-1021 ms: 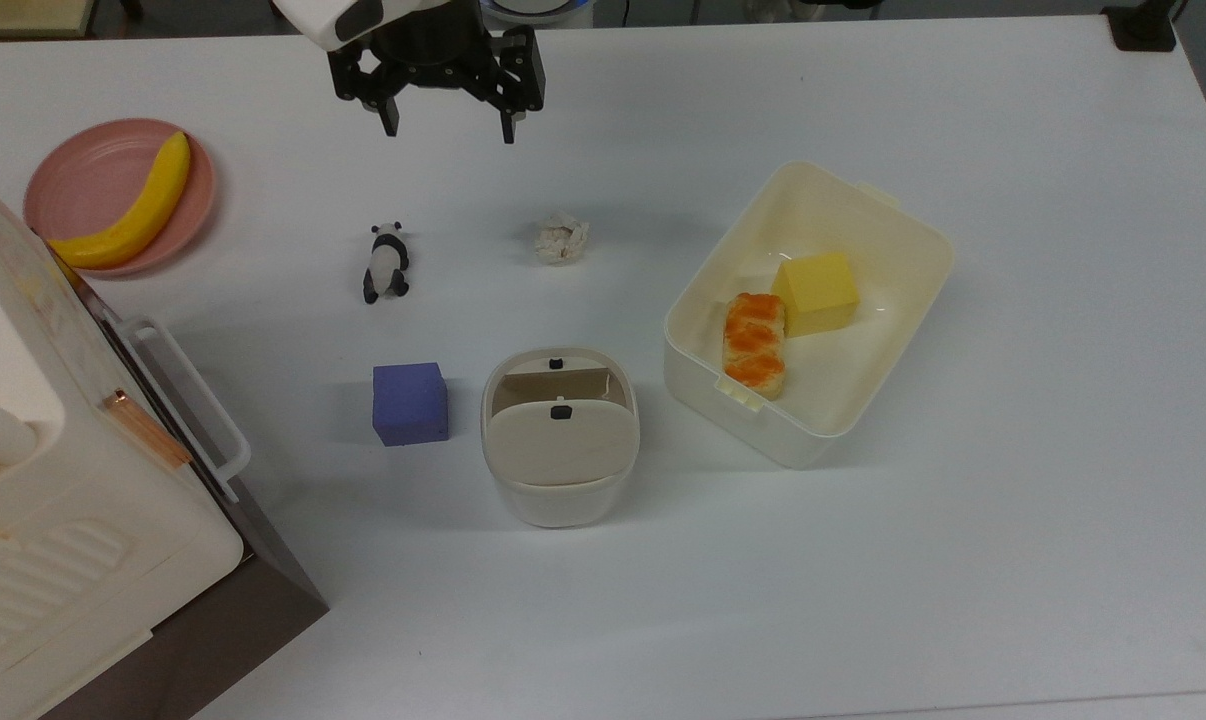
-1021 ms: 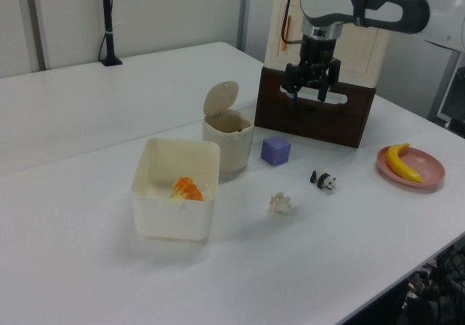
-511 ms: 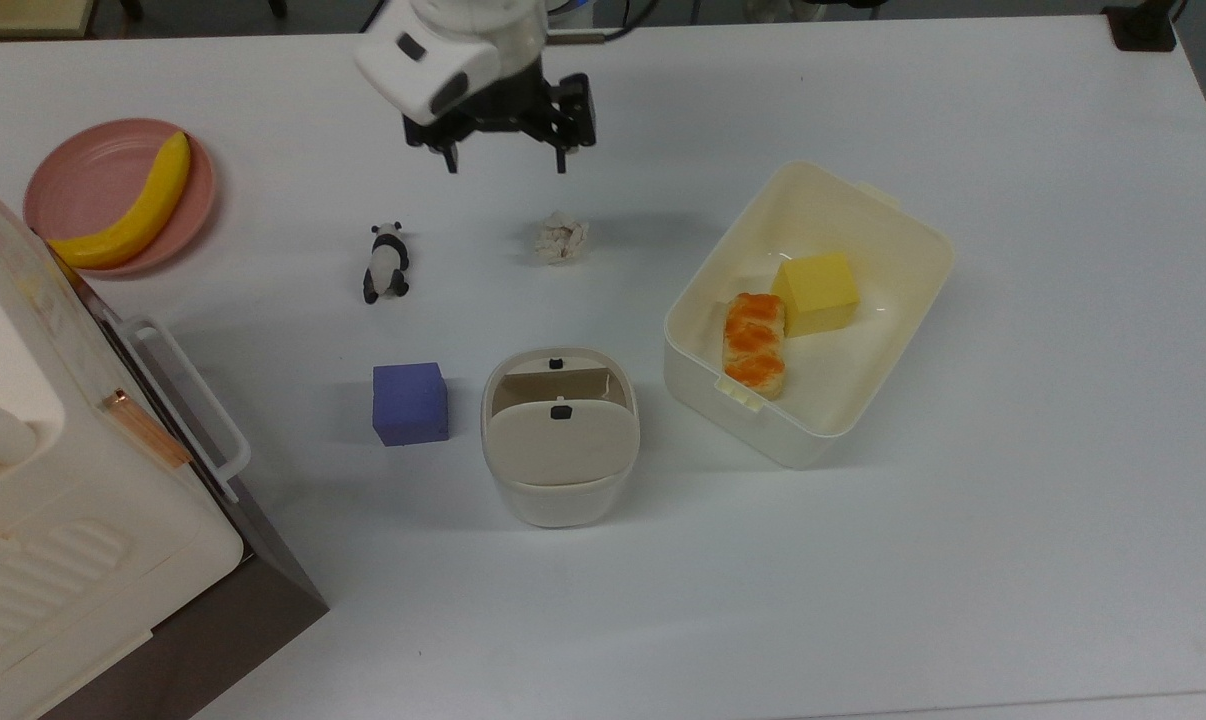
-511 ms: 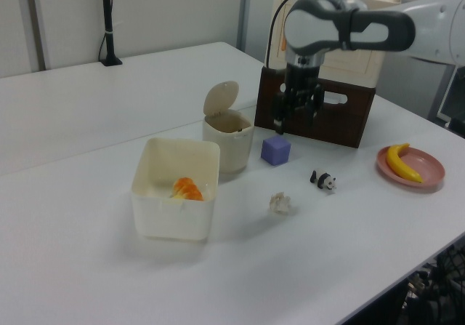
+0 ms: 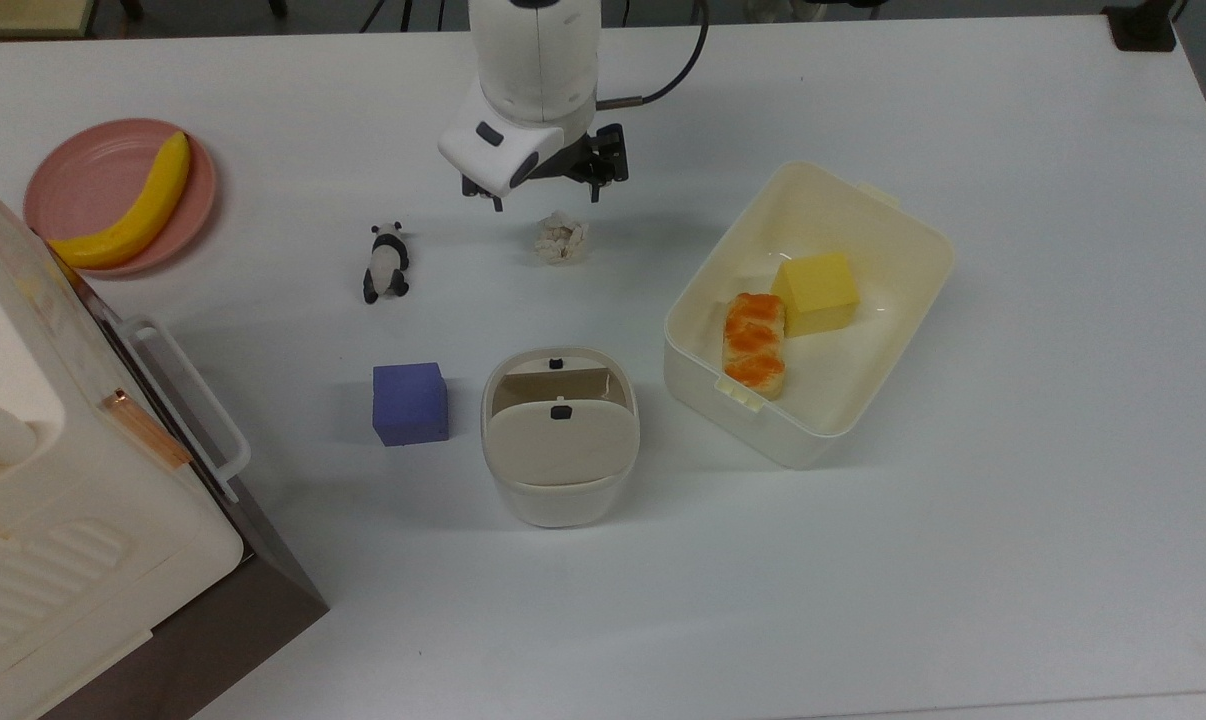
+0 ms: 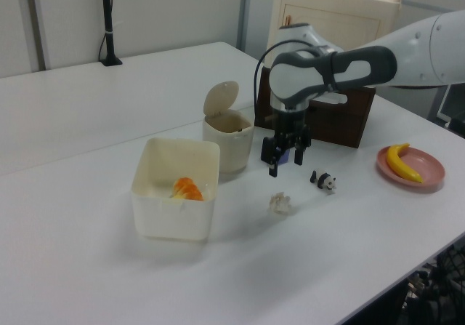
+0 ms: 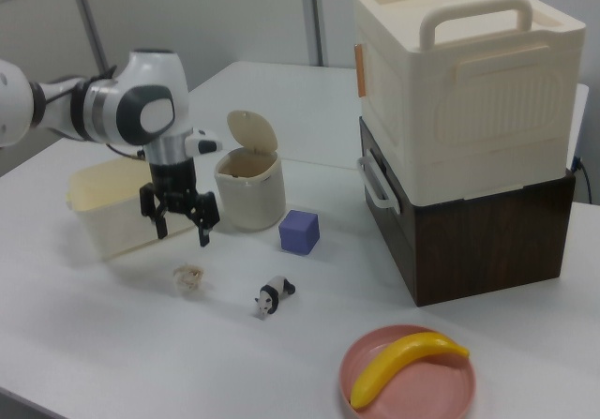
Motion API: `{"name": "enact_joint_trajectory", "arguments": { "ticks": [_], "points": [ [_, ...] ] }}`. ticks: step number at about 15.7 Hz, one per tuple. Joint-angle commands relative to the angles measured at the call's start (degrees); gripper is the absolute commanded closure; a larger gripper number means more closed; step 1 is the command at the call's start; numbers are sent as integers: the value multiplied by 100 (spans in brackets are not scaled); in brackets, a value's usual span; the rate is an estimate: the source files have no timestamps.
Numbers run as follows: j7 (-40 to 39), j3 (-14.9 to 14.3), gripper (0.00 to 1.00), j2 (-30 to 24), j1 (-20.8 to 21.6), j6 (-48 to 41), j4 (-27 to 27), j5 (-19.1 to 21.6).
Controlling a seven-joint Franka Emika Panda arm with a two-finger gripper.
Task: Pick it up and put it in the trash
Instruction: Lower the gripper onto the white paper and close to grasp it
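Note:
The crumpled whitish paper wad (image 5: 561, 238) (image 6: 280, 203) (image 7: 189, 277) lies on the white table, between the panda figurine and the large tub. My gripper (image 5: 546, 200) (image 6: 285, 163) (image 7: 181, 234) hangs open a little above it, toward the top view's upper edge, with nothing between its fingers. The trash (image 5: 560, 435) (image 6: 227, 142) (image 7: 250, 189), a small cream bin, stands in the top view's lower middle. Its single lid is raised upright, leaving the bin open.
A panda figurine (image 5: 387, 262) sits on the top view's left of the wad, with a purple cube (image 5: 410, 402) beside the bin. A cream tub (image 5: 915, 250) holds food pieces. A pink plate (image 5: 83, 170) carries a banana. A large cream box (image 7: 469, 119) stands on a brown base.
The gripper has travelled down and rightward in the top view, from the table's far edge to just over the paper wad, and has come lower. It stays open. Nothing else moved.

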Motion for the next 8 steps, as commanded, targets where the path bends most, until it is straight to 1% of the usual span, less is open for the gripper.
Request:
{"name": "enact_joint_trajectory", "arguments": {
  "ticks": [1, 8],
  "points": [
    [-142, 101, 0, 13, 58, 324, -385, -80],
    [-134, 119, 0, 383, 76, 658, -438, -159]
  ]
}}
